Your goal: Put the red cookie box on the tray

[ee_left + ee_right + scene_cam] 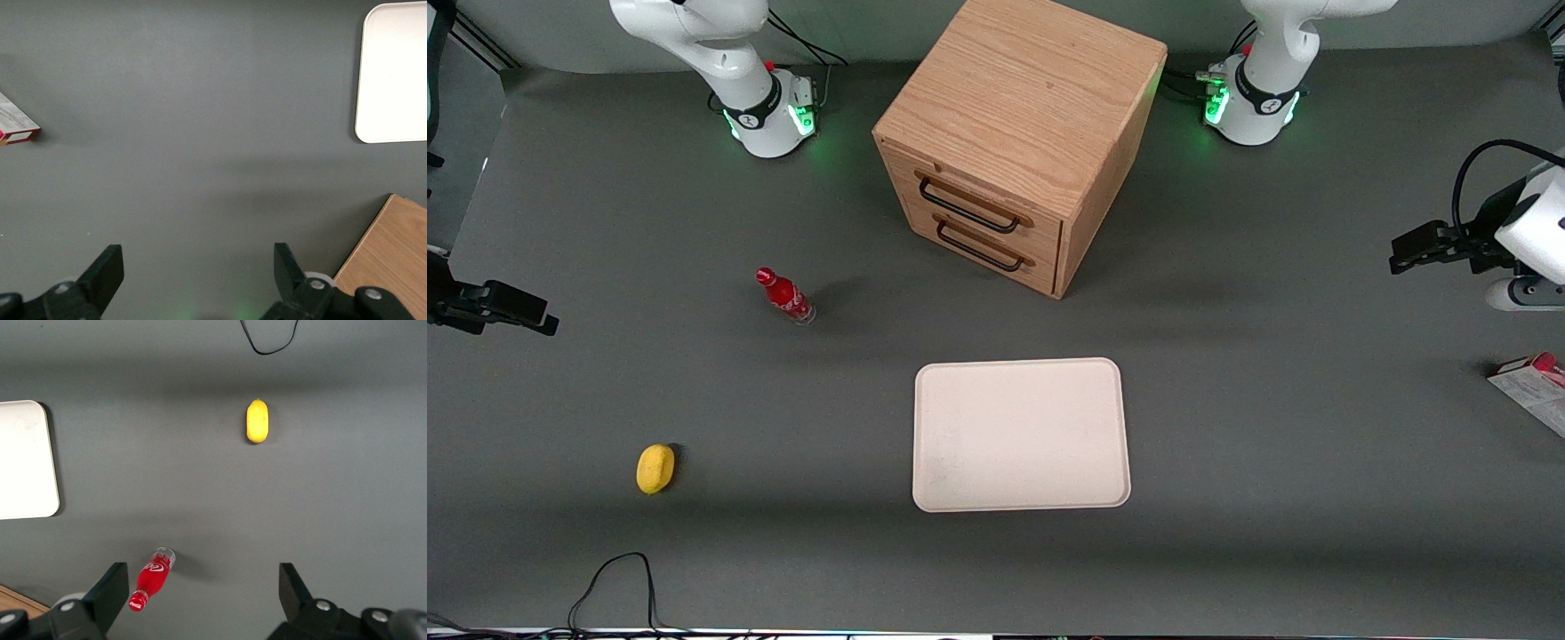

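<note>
At the working arm's end of the table (1272,400), the red cookie box (1532,389) lies untouched, well apart from the bare tray (1021,435); the hand (199,267) hovers open, everything remains undone.

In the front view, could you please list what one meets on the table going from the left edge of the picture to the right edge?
Yellow lemon → red bottle → wooden drawer cabinet and cream tray, overlapping in span → left gripper, open, raised above the table → red cookie box at the picture's edge.

Probably lab: bench-mounted robot arms (760,107)
</note>
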### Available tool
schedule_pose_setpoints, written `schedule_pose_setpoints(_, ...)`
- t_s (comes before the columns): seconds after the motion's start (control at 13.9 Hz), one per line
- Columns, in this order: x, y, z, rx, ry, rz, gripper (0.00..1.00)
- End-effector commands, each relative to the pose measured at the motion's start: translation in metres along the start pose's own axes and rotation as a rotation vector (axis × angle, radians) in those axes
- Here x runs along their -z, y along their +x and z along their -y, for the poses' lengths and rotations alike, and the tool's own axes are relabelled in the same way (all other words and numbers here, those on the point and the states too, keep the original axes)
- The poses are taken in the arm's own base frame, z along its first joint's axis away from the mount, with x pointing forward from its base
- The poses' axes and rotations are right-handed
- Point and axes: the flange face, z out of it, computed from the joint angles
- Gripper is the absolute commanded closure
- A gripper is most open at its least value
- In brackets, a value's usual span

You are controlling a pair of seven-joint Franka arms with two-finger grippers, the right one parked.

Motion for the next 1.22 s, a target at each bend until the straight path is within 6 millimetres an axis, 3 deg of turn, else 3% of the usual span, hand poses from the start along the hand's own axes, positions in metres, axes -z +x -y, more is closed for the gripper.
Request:
schedule_pose_setpoints(0.0, 0.008, -0.005, 0.001, -0.004, 0.007, -0.011, 0.00)
schedule_pose_setpoints(0.36, 0.004, -0.004, 0.010, 0.009, 0.025, 0.002, 0.00)
schedule_pose_setpoints(0.5, -0.005, 0.001, 0.033, 0.039, 0.082, 0.018, 0.00)
schedule_pose_setpoints(0.65, -0.018, 0.008, 0.079, 0.036, 0.093, 0.038, 0.00)
schedule_pose_setpoints(0.86, -0.022, 0.023, 0.166, 0.027, 0.080, 0.029, 0.00)
schedule_pose_setpoints(1.15, -0.045, 0.044, 0.281, 0.059, 0.077, -0.007, 0.00)
